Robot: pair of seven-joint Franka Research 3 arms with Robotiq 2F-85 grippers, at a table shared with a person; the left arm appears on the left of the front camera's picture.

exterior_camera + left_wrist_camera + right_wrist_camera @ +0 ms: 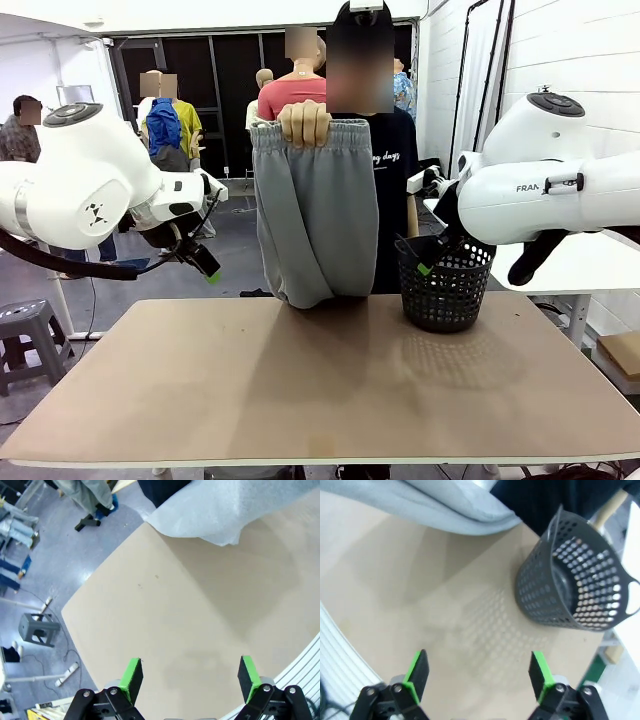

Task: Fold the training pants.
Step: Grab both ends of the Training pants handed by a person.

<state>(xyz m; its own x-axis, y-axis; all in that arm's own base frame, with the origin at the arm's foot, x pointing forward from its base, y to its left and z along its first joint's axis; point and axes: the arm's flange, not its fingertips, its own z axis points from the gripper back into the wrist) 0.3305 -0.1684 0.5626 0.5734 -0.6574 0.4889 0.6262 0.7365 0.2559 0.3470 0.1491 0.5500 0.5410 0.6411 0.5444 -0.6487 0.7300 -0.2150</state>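
Tan table (pixel 175 615) lies beneath left gripper (pixel 189 662) and right gripper (pixel 478 656), both wide open, empty. Ahead hang the training pants (pixel 315 220); right arm (pixel 590 200) reads "FRAN".

One pair of training pants (pixel 315 215), one black mesh basket (pixel 445 292), one table (pixel 300 400) — and one grey stool (pixel 28 325).

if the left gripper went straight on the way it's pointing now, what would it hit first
Most likely the bare table: the open left gripper looks down onto it, with the training pants hanging farther off, out of its line. Depth is hard to judge.
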